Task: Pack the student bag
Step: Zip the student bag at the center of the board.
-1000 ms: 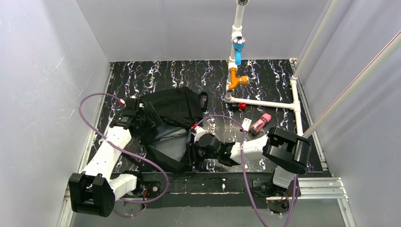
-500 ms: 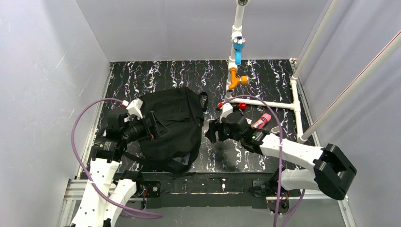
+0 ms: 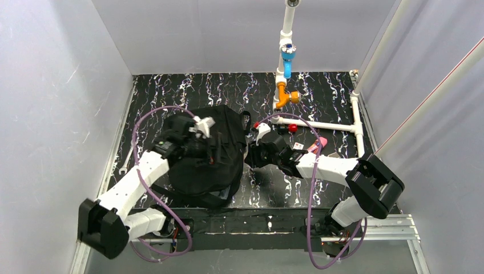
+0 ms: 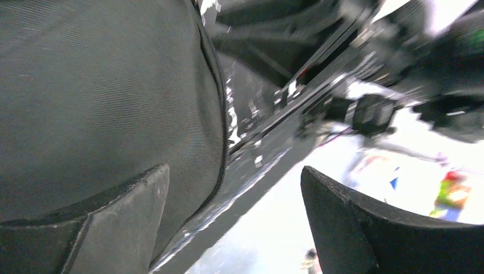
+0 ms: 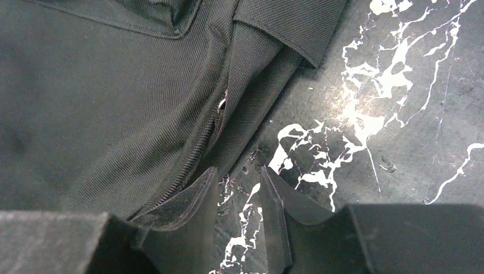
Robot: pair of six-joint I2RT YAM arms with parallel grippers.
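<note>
The left end effector [image 4: 233, 171] is spreading its fingers wide with nothing gripped between them. One finger [image 4: 114, 211] is lying against the ribbed black fabric of the student bag [image 3: 200, 171], right by the zipper seam, and the other is hanging free off the bag's edge. The right end effector [image 5: 238, 170] is keeping only a narrow gap, which is showing bare marbled tabletop [image 5: 371, 114] and no object. Its left finger [image 5: 194, 200] is sitting at the bag's zipper edge, where a folded strap is meeting the surface. From above, the left arm is reaching over the top of the bag and the right arm is coming in low at its right side. The bag is lying flat, left of centre on the tabletop. A white pipe frame [image 3: 319, 124] with orange and blue fittings is standing behind the right arm.
</note>
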